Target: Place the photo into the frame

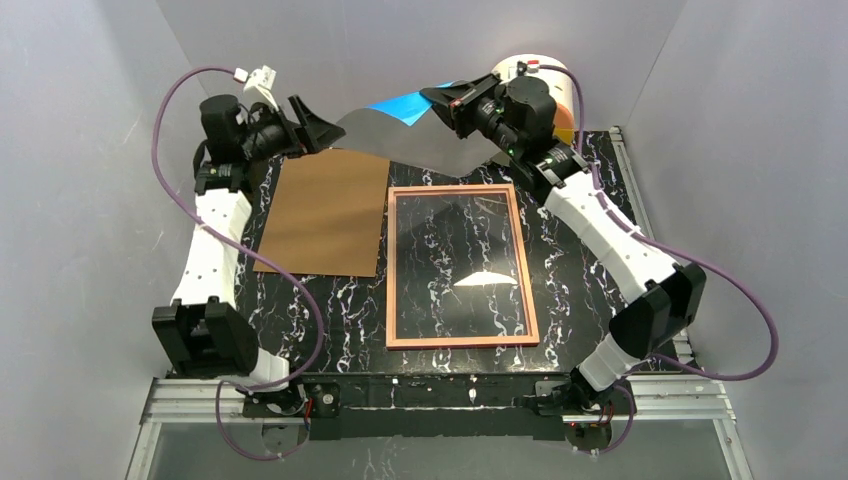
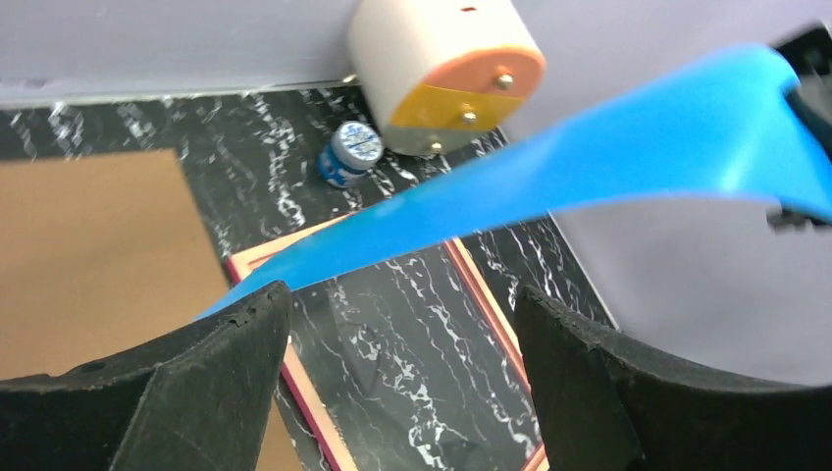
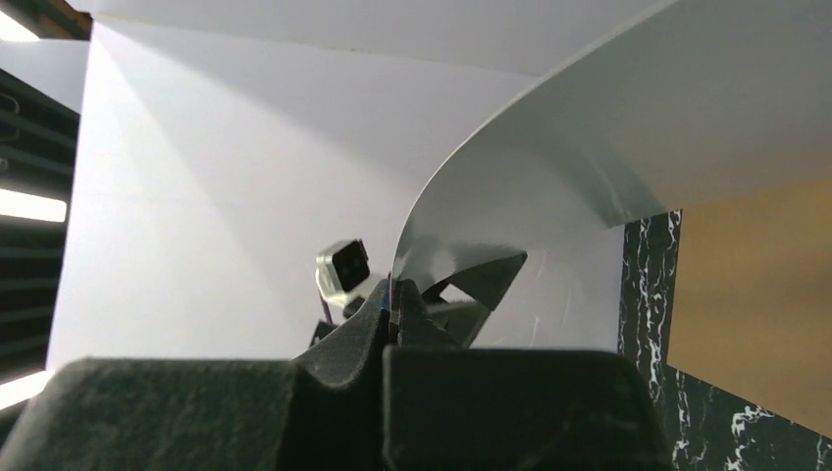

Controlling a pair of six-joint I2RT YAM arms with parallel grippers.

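The photo (image 1: 405, 140) hangs curved in the air above the table's far side, its grey back toward the top camera and a blue strip (image 1: 400, 107) showing. My right gripper (image 1: 440, 100) is shut on its right edge; in the right wrist view the fingertips (image 3: 394, 294) pinch the sheet (image 3: 549, 147). My left gripper (image 1: 315, 130) stands open at the sheet's left end, and the blue face (image 2: 589, 167) passes just beyond its fingers (image 2: 400, 294). The frame (image 1: 527, 265) lies flat below, tan rim up, and its pane holds nothing (image 2: 491, 304).
A brown cardboard backing board (image 1: 325, 210) lies left of the frame (image 2: 88, 255) (image 3: 755, 294). A cream cylinder with an orange end (image 2: 442, 59) and a small blue-and-white cap (image 2: 348, 152) sit at the back. Grey walls enclose the table.
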